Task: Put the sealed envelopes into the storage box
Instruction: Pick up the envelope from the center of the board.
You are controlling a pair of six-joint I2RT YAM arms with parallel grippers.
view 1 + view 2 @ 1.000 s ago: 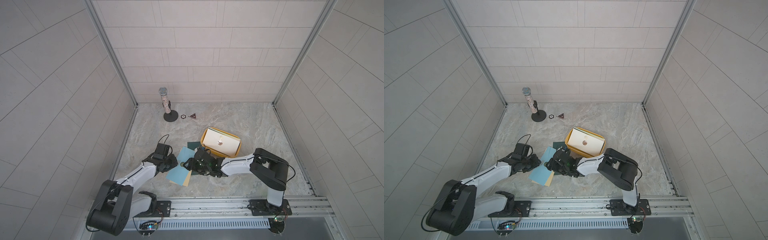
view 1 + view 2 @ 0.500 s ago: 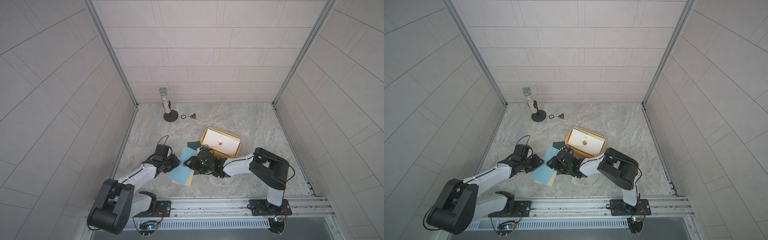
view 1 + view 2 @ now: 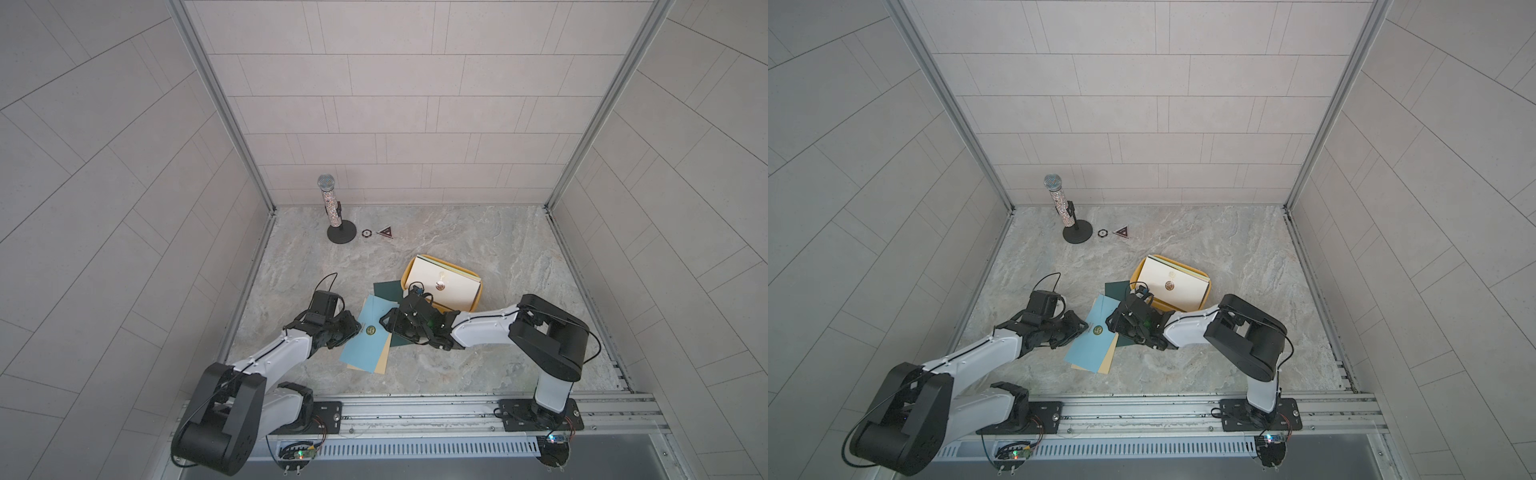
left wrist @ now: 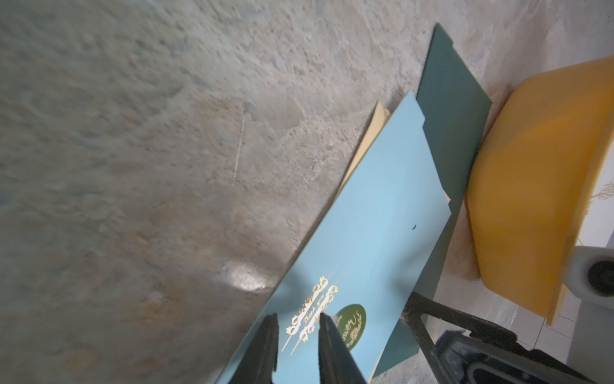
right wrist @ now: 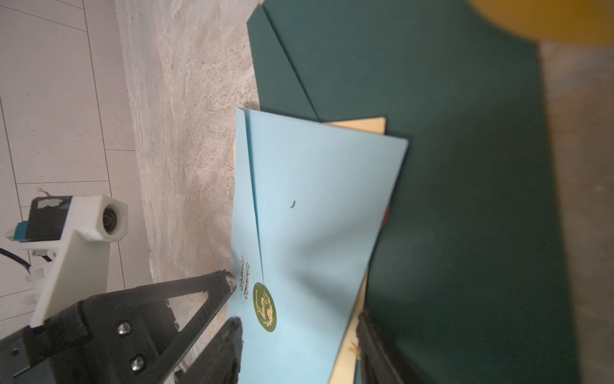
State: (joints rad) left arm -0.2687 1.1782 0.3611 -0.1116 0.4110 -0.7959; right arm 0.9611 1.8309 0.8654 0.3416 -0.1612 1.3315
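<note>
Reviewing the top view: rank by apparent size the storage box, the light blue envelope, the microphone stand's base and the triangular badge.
1. storage box, only narrowly first
2. light blue envelope, partly covered, so it is close to the box
3. microphone stand's base
4. triangular badge

The left arm (image 3: 270, 353) and the right arm (image 3: 482, 328) both reach out low and bend in toward the middle. The left gripper (image 3: 354, 328) points right, its fingers (image 4: 329, 345) only a little apart. The right gripper (image 3: 388, 326) points left, nearly meeting it, fingers (image 5: 227, 349) wide apart.
</note>
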